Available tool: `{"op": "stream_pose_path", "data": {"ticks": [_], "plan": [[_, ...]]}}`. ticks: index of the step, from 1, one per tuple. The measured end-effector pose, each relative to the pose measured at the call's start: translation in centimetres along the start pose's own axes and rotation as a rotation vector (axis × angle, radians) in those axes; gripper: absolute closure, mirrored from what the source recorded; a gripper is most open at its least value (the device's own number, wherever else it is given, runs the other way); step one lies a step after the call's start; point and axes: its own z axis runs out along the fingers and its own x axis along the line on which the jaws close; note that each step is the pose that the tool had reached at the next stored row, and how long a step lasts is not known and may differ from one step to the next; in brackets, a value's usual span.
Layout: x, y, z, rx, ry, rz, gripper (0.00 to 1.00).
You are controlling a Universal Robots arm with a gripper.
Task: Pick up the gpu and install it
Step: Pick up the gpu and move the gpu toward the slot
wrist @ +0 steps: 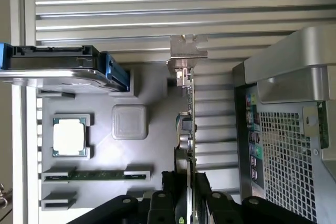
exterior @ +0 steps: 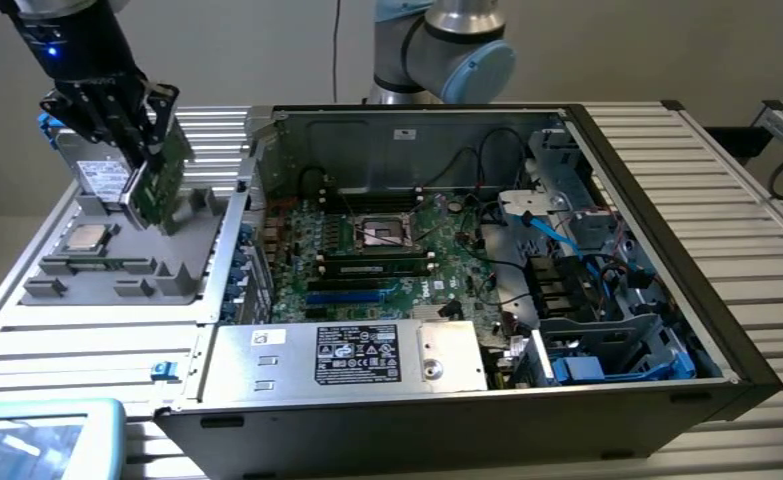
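Note:
My gripper is shut on the gpu, a thin green card with a silver bracket, and holds it lifted edge-on above the grey parts tray at the exterior view's left. In the wrist view the gpu runs straight out from between the black fingers, its silver bracket at the far end. The open computer case lies to the exterior view's right of the tray, with the big green motherboard inside.
On the tray sit a square silver processor chip, a memory stick in a slot and a drive with blue rails. The case's perforated back wall stands close beside the gpu. A power supply fills the case's near side.

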Motion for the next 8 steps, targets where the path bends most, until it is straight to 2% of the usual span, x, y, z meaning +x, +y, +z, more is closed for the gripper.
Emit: {"op": "stream_pose_path", "data": {"ticks": [6,8], "plan": [[-0.1,0.14,-2.72,-0.0001,0.0002,0.000,0.73],[-0.1,0.18,-3.48,0.0002,0.0029,0.000,0.73]]}}
